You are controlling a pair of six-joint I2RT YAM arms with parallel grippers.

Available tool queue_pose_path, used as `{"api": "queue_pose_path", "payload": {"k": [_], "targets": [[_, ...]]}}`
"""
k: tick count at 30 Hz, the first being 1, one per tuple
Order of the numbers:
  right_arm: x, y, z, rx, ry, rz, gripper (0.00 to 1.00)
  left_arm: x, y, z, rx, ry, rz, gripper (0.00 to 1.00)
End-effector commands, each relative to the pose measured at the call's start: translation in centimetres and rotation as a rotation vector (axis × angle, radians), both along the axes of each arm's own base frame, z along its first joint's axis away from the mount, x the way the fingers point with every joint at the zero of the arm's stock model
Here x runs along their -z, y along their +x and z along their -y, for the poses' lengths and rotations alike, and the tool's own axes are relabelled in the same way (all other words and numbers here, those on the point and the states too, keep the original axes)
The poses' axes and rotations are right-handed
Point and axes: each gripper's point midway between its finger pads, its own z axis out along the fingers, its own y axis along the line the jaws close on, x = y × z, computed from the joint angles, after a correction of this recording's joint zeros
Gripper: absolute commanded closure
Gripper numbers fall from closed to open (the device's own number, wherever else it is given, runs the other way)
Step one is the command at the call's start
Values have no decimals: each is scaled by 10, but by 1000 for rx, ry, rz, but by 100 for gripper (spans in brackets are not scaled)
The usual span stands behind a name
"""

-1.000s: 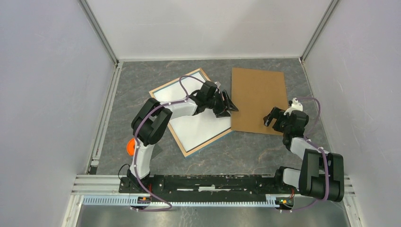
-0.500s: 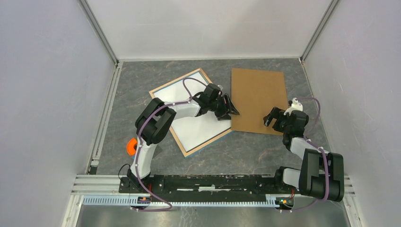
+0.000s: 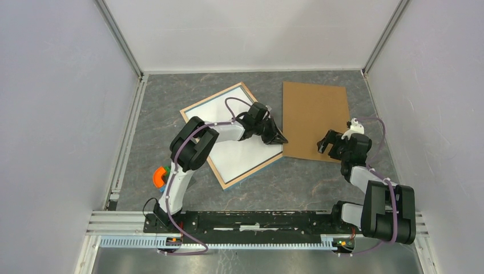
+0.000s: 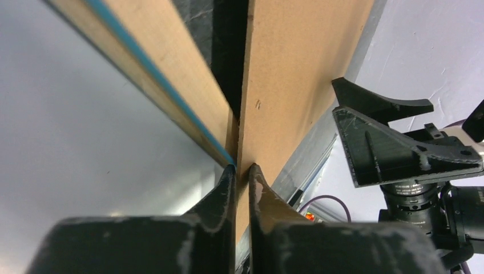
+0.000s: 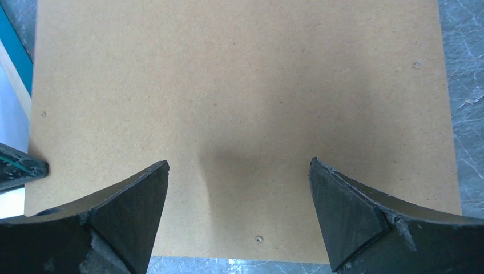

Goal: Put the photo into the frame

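Judging progress: the white-backed paper photo (image 3: pixel 240 157) seems already laid inside the light-wood rectangular frame (image 3: pixel 213 97) on the tabletop (image 3: pixel 171 91). My left fingers (image 4: pixel 220 194) pinch the brown cardboard board (image 3: pixel 314 120) at its edge; my right fingers (image 5: pixel 131 200) hang spread and empty. I reckon the backing is not yet fitted.

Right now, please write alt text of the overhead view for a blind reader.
Seen from above, the left pincer, nearly closed, sits between a wooden frame holding a white sheet and a brown board. The open right pincer hovers over the board's near edge.

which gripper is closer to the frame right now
Left. The left gripper sits right at the frame's corner nearest the cardboard backing board; the right gripper hovers over that board, apart from the frame.
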Motion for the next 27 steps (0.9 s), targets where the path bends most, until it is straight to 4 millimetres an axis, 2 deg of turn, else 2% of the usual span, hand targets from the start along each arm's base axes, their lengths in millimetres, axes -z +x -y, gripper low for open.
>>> {"api": "queue_pose_path", "payload": {"k": [1,5,9,13,15,17,19,20,24,27], "targets": [[29,-34,-16,-66,29,-173,2,-59,16,27,39,-129,91,98],[3,-26,-9,-81,-42,-145,2,-81,26,20,45,-84,138,98],[-46,-15,-15,-106,-161,-40,2,-96,34,10,43,-48,159,98],[-101,-11,-50,-258,-407,97,2,-102,42,-2,33,-40,159,98],[-125,-18,-73,-346,-551,207,2,-106,47,-8,27,-40,166,98],[-146,-30,-108,-472,-637,359,2,-110,50,-12,24,-46,170,98],[-148,-40,-123,-527,-769,407,2,-117,49,-13,29,-62,171,98],[-144,-42,-122,-531,-867,392,2,-121,49,-12,35,-72,170,98],[-119,-52,-130,-572,-1235,286,2,-133,42,-14,51,-92,173,98],[-118,-51,-130,-519,-1347,265,2,-141,38,-20,55,-101,181,98]]}}
